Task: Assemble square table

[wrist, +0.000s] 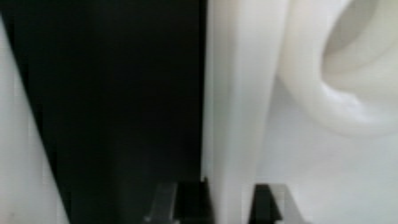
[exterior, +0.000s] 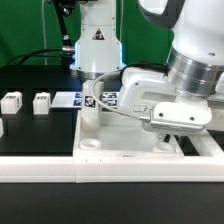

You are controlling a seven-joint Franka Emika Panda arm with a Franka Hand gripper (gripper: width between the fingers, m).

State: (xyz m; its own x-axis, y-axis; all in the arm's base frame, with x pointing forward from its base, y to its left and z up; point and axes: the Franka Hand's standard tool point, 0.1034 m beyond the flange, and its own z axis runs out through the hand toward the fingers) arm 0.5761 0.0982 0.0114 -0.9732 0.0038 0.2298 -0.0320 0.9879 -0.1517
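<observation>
Toward the exterior view's right, on the black table (exterior: 40,130), lies the tabletop (exterior: 120,136): rigid, light, slick plastic by the look, best taken by its thin rim. Gripper (wrist: 222,205) appears clenched on that rim beside a corner socket (wrist: 356,90); leg blocks (exterior: 41,102) sit well apart

We find open black table (exterior: 45,135) on the exterior view's left, bounded behind by a small block (exterior: 41,102) and its neighbour (exterior: 12,101), and in front by the long white rail (exterior: 40,172). The square tray (exterior: 108,128) fills the middle. Its wall (wrist: 231,100) stands between the end effector's (exterior: 172,148) fingers, with bare table on one side and a round socket (wrist: 356,80) crowding the other.
</observation>
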